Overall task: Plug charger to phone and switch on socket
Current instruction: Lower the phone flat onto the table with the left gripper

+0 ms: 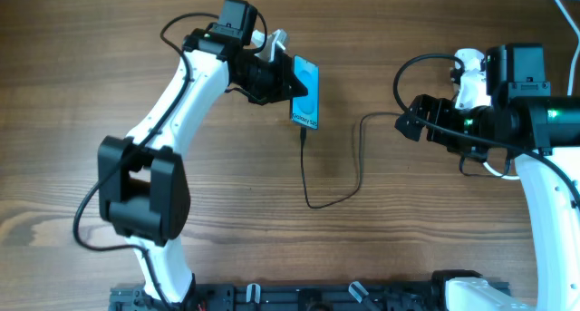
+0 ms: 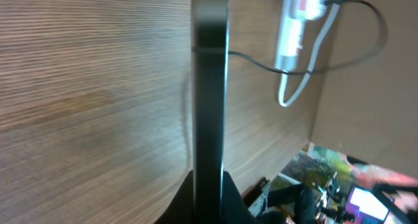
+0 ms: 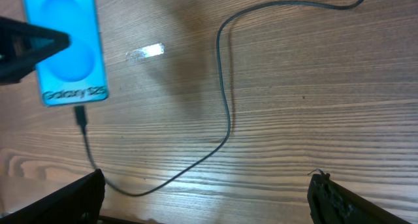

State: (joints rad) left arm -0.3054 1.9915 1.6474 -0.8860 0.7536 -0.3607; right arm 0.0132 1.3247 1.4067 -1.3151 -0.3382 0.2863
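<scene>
While the left wrist cam only gets the phone [image 3: 65, 44] edge-on, it's clearly pinched tight in the left gripper [image 1: 288, 86].
Right wrist cam shows its blue screen, with the charger [image 3: 225, 106] tip touching the short edge by the Galaxy lettering. The socket [image 2: 290, 34] sits well away from the phone, and the right gripper [image 3: 206, 194] near it hangs wide open, empty.

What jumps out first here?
The cyan phone, pinched in the left gripper at top centre of the overhead view. The thin black charger runs from its lower edge in a loop across the table toward the white socket, near the open right gripper.
</scene>
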